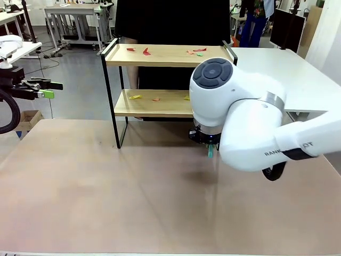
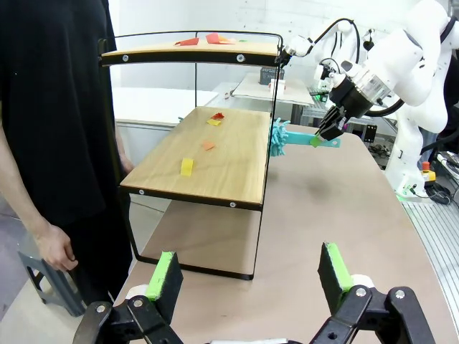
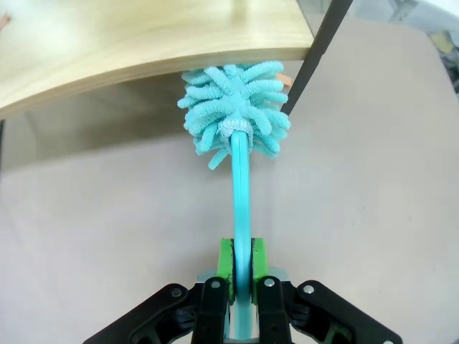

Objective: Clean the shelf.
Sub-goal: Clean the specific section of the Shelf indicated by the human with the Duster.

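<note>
From the front, my right arm [image 1: 250, 128], lettered partly "RAN…OT", bends low before the shelf [image 1: 160, 56] at the tabletop's [image 1: 106, 202] far side. At the left wrist, my left claw [image 2: 247, 276] gapes empty, the shelf just ahead. At the right wrist, my right claw [image 3: 242, 265] clamps the duster [image 3: 233, 115], its head at the lower board's [image 3: 107, 50] edge.

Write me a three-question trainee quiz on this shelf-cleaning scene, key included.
1. True or false: the right end effector is shut on the handle of the teal duster.
2. Pick one. The duster's fluffy head is at which part of the shelf? A) on the top board B) at the lower board's edge C) by the foot of the frame
3. Short answer: which boards carry paper scraps?
Key: 1 true; 2 B; 3 both boards.
</note>
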You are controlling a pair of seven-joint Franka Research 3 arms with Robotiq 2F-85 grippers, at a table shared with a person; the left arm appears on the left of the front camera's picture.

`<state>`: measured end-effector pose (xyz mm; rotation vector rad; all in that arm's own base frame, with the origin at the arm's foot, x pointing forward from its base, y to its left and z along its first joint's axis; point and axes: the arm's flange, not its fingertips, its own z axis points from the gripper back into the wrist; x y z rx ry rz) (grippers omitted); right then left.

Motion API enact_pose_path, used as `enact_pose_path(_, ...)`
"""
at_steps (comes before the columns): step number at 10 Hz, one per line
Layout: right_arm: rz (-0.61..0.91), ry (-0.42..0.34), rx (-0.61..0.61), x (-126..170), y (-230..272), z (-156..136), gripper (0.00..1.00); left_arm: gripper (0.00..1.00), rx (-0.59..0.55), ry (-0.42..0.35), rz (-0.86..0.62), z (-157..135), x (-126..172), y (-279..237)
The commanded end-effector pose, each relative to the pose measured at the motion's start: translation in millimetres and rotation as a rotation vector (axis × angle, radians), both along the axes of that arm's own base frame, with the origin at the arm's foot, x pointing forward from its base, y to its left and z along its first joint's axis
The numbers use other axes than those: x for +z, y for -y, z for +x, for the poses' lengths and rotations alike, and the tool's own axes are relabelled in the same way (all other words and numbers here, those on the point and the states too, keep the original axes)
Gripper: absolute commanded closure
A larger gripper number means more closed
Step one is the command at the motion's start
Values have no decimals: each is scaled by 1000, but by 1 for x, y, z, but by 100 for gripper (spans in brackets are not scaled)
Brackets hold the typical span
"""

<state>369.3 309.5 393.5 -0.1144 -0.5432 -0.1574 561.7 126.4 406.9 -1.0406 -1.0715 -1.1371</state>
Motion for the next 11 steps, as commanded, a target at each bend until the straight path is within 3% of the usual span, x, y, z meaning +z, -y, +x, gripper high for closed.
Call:
enact_pose_path(1,42,8,90,-1,15,-6,87,0,0,9,1,-1,3,1)
enact_pose_path(5,117,-65,356,11,27,-18,87,0,0,9,1,-1,3,1)
enact_pose_path(9,162,-193,681,15,36,-23,87,0,0,9,1,-1,3,1)
enact_pose_path(11,188,-213,791,21,48,-26,87,0,0,9,1,-1,3,1)
